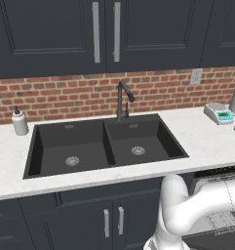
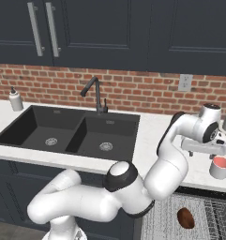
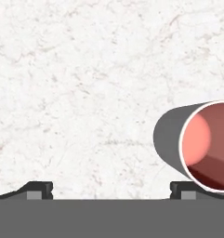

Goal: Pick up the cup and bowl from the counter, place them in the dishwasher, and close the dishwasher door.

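Reaching for the cup (image 2: 220, 167) is the step I judge to be in hand: I have the gripper (image 3: 111, 189) hanging over the counter (image 2: 154, 129) at its right end, jaws spread wide and holding nothing. In the hand view the two dark fingertips (image 3: 39, 189) sit far apart, and the cup shows beside the right one rather than between them, so I am off-centre.

That cup is grey outside and pink-red inside, upright on the white stone near the front edge, just below and to the right of the hand in the right base view. It looks empty.

My next move, as I see it, calls for sliding the hand to the right until the rim sits between the fingertips, then lowering and closing.

Below the counter edge the dishwasher (image 2: 199, 220) stands open with its grey wire rack (image 2: 163, 218) pulled out. A brown rounded thing (image 2: 185, 218) already lies in the rack; I take it to be the bowl, though I cannot tell for sure.

Far left, the black double sink (image 1: 107, 144) holds nothing in either basin.
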